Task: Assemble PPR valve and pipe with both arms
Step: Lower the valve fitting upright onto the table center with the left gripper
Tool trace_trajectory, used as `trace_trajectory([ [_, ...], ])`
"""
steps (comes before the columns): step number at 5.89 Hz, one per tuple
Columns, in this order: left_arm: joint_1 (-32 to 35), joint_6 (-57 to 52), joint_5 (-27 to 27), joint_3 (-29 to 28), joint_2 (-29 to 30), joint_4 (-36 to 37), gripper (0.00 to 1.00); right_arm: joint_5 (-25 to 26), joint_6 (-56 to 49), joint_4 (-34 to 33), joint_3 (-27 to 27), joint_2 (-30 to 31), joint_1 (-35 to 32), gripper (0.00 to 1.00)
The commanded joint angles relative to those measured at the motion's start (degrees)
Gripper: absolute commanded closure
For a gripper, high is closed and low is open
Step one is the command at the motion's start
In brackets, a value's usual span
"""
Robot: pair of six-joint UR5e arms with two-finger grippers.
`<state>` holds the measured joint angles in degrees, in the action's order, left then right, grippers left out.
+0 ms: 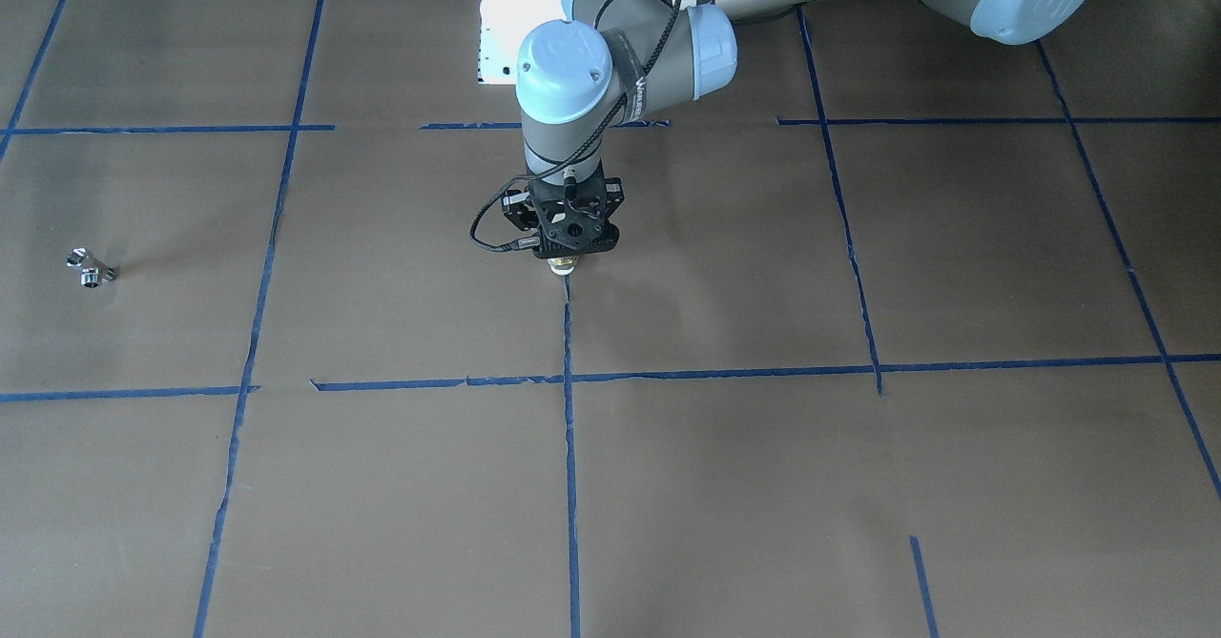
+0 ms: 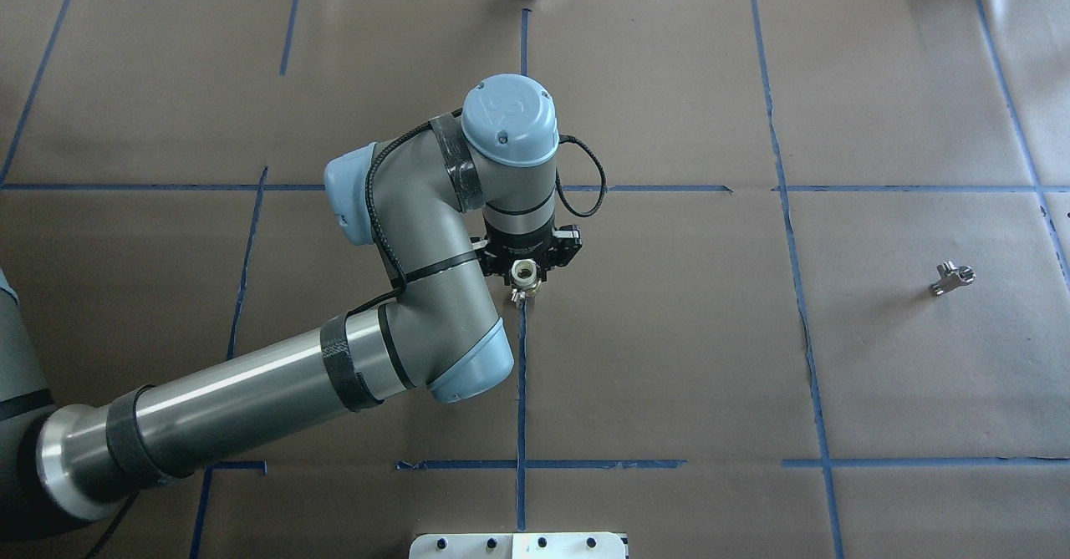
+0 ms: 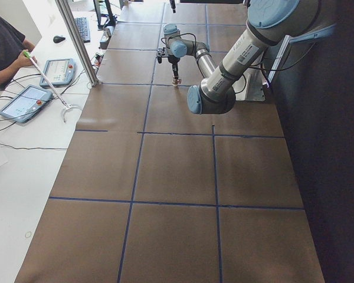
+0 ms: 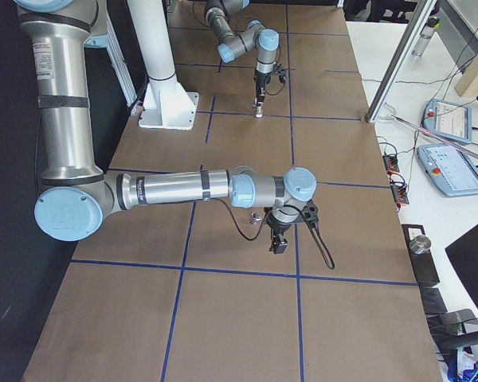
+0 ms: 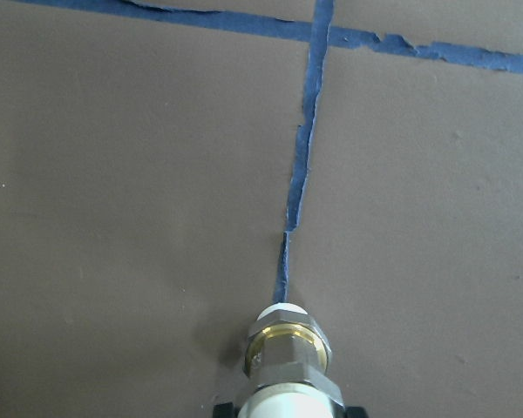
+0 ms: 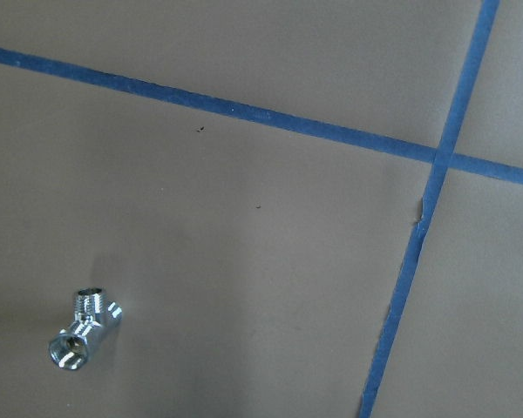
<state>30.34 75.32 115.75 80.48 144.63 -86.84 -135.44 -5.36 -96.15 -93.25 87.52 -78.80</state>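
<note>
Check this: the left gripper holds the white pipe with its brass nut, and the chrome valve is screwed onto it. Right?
No. The left gripper holds the pipe, but the valve is not screwed on: it lies on the brown paper, far to the robot's right, as the overhead view shows.

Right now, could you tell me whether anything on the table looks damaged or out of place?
Only the blue tape: ragged and torn along the line ahead of the pipe fitting. Nothing else stands out.

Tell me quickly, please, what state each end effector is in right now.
Left end effector: closed, holding the brass-and-white pipe fitting.
Right end effector: holding nothing; whether it is open or closed cannot be told, as only the side camera shows it.
</note>
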Motion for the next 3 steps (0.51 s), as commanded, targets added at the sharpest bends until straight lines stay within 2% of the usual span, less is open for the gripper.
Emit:
trace_trajectory([
  [1,-0.1,0.0,0.0,0.0,-0.1,0.0,0.67,0.0,0.1,0.0,0.0,-0.1,0.0,0.00],
  [2,-0.1,0.0,0.0,0.0,-0.1,0.0,0.51,0.0,0.0,0.0,0.0,-0.1,0.0,0.00],
  [3,-0.1,0.0,0.0,0.2,-0.1,0.0,0.42,0.0,0.0,0.0,0.0,-0.1,0.0,0.00],
])
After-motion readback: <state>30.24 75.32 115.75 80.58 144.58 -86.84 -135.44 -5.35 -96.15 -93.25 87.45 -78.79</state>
